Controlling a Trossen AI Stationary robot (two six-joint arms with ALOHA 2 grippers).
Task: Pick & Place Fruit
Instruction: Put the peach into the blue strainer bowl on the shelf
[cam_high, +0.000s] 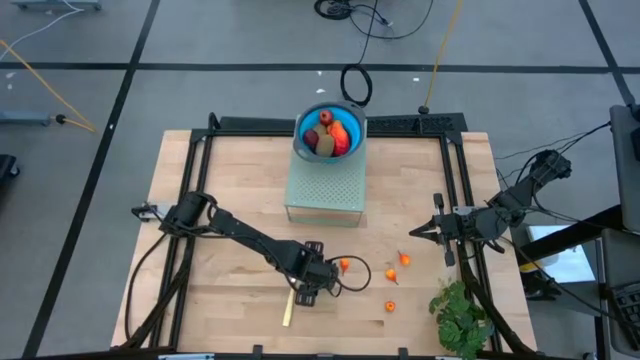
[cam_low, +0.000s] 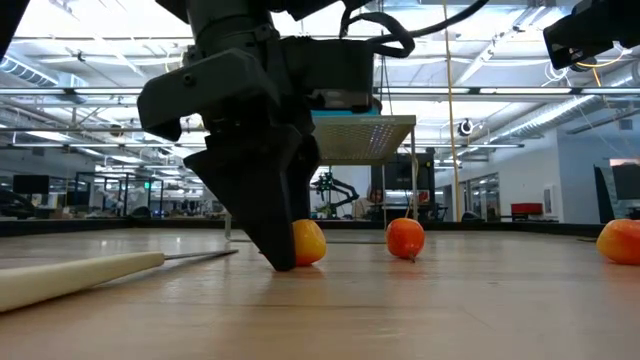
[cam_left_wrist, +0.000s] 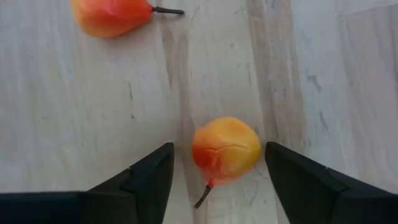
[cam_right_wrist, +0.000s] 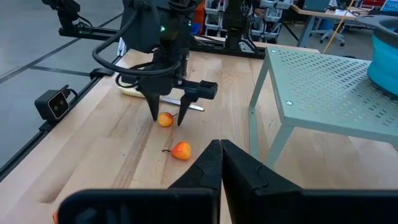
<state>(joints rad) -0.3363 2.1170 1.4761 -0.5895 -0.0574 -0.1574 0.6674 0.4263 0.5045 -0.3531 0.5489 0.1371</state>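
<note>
My left gripper (cam_high: 338, 270) is open and low over the table, one finger on each side of a tiny orange fruit (cam_left_wrist: 225, 150). I see a narrow gap at both fingers (cam_left_wrist: 152, 180). The same fruit (cam_low: 311, 242) rests on the wood behind a fingertip in the low view. Other tiny orange bits (cam_high: 404, 259) (cam_high: 390, 306) lie to the right. A blue bowl (cam_high: 304, 143) holds the red-orange oblong (cam_high: 345, 137), a kiwi-like oval (cam_high: 325, 146) and a dark red ball (cam_high: 327, 118). My right gripper (cam_high: 418, 233) is shut, hovering near the table's right side.
The bowl stands on a pale green perforated stand (cam_high: 325, 190) at the far middle. A pale-handled knife (cam_high: 287, 308) lies near the left gripper. A leafy green bunch (cam_high: 460, 318) sits at the near right corner. A second orange bit (cam_left_wrist: 111, 14) lies just beyond the left fingers.
</note>
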